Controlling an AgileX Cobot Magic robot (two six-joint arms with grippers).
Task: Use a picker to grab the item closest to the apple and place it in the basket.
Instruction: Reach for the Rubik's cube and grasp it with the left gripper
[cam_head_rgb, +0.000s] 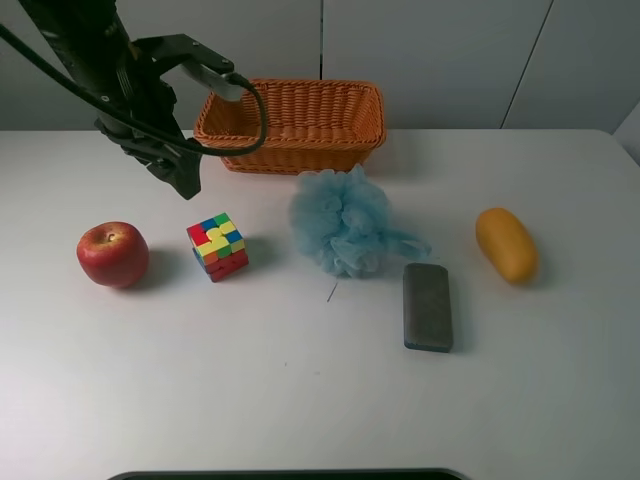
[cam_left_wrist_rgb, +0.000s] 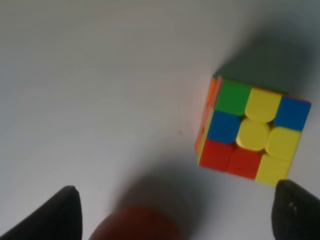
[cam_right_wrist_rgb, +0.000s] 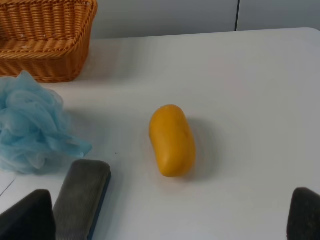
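Note:
A red apple (cam_head_rgb: 112, 254) sits at the table's left. A multicoloured puzzle cube (cam_head_rgb: 217, 246) stands just right of it, the nearest item to it. The woven orange basket (cam_head_rgb: 290, 125) stands at the back. My left gripper (cam_head_rgb: 183, 178) hangs above the table behind the cube and apple, open and empty. In the left wrist view the cube (cam_left_wrist_rgb: 252, 132) lies ahead between the spread fingertips (cam_left_wrist_rgb: 55, 215), and the apple (cam_left_wrist_rgb: 135, 227) is a red blur at the edge. My right gripper (cam_right_wrist_rgb: 165, 220) is open and empty; it is out of the exterior view.
A blue bath pouf (cam_head_rgb: 345, 222) lies in the middle, with a grey block (cam_head_rgb: 428, 306) and a yellow-orange oval object (cam_head_rgb: 506, 244) to its right. The right wrist view shows the oval object (cam_right_wrist_rgb: 171, 140), the grey block (cam_right_wrist_rgb: 82, 197), the pouf (cam_right_wrist_rgb: 30, 125) and the basket (cam_right_wrist_rgb: 45, 40).

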